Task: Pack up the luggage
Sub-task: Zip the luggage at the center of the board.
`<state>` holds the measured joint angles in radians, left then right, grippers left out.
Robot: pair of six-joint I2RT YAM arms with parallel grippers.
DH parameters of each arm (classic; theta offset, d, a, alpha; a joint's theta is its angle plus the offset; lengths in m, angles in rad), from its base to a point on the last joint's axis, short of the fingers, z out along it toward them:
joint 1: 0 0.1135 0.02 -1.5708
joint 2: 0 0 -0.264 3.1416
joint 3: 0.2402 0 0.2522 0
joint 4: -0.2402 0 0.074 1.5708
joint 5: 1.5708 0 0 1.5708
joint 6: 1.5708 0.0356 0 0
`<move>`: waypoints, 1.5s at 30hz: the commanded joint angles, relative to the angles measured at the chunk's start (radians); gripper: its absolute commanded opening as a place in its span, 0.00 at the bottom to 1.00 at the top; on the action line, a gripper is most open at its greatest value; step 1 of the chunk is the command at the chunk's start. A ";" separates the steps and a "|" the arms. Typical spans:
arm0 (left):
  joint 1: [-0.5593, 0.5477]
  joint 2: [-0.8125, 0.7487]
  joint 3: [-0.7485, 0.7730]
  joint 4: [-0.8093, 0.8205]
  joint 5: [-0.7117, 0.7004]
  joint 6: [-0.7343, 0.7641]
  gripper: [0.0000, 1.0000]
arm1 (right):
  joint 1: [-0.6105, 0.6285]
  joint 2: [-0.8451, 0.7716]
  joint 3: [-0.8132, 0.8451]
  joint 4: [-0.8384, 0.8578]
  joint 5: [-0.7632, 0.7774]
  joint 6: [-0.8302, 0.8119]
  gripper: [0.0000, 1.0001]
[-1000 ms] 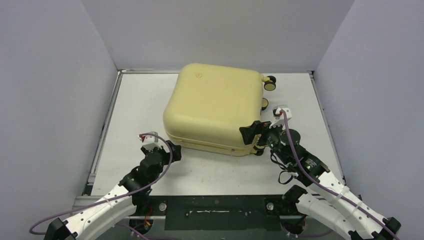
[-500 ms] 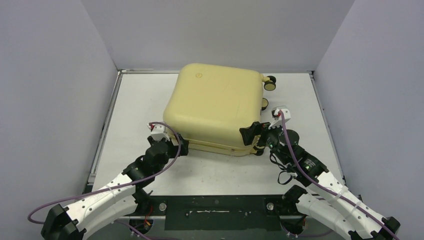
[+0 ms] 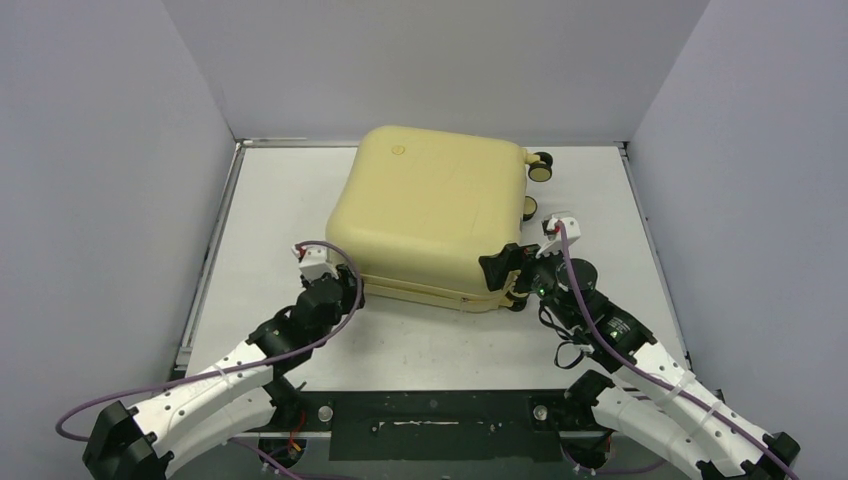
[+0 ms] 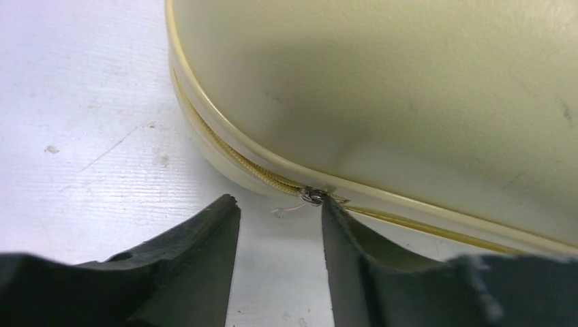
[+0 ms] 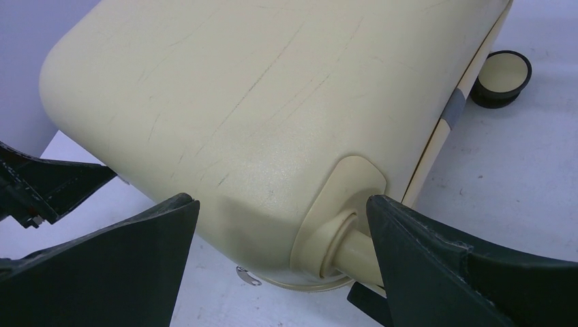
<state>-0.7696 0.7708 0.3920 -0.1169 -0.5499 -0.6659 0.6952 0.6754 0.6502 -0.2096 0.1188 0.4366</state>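
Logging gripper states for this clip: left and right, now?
Left gripper: open, holding nothing, near zipper pull.
Right gripper: open wide, astride the luggage corner.

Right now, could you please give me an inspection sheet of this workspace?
Surface: white table, lightly scuffed.
Job's things: luggage closed, lying flat; zipper pull at its near-left corner.
Clutter: nothing seen.
Grippers: left tool open, tips just short of the zipper pull; right tool open wide, astride the near-right corner.
Cables: purple cables run along both arms.
Surroundings: grey walls on three sides.
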 commanded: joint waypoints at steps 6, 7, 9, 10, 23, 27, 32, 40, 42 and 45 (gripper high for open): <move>0.012 -0.076 0.103 -0.228 -0.177 -0.052 0.24 | 0.004 0.023 0.019 0.066 0.011 -0.006 1.00; 0.012 -0.084 0.106 -0.235 -0.174 -0.051 0.24 | 0.005 0.026 0.019 0.068 0.009 -0.007 1.00; 0.013 -0.094 0.108 -0.229 -0.147 -0.034 0.25 | 0.005 0.027 0.018 0.070 0.007 -0.006 1.00; 0.013 -0.097 0.106 -0.217 -0.126 -0.018 0.27 | 0.005 0.029 0.019 0.070 0.007 -0.006 1.00; 0.027 0.052 0.059 0.030 0.101 0.095 0.57 | 0.005 0.026 0.017 0.070 0.004 -0.006 1.00; 0.106 0.079 0.016 0.171 0.215 0.099 0.47 | 0.005 0.020 0.016 0.061 0.003 -0.006 1.00; 0.212 0.084 -0.041 0.312 0.369 0.092 0.43 | 0.005 0.008 0.013 0.052 0.007 -0.009 1.00; 0.220 0.095 -0.072 0.376 0.421 0.086 0.30 | 0.005 0.007 0.007 0.055 0.007 -0.007 1.00; 0.220 0.092 -0.077 0.375 0.422 0.086 0.27 | 0.005 0.008 0.006 0.055 0.007 -0.007 1.00; 0.220 0.080 -0.081 0.368 0.420 0.086 0.21 | 0.004 0.008 0.006 0.053 0.005 -0.007 1.00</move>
<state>-0.5526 0.8555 0.3180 0.1684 -0.1566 -0.5838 0.6952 0.6964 0.6502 -0.1875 0.1184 0.4366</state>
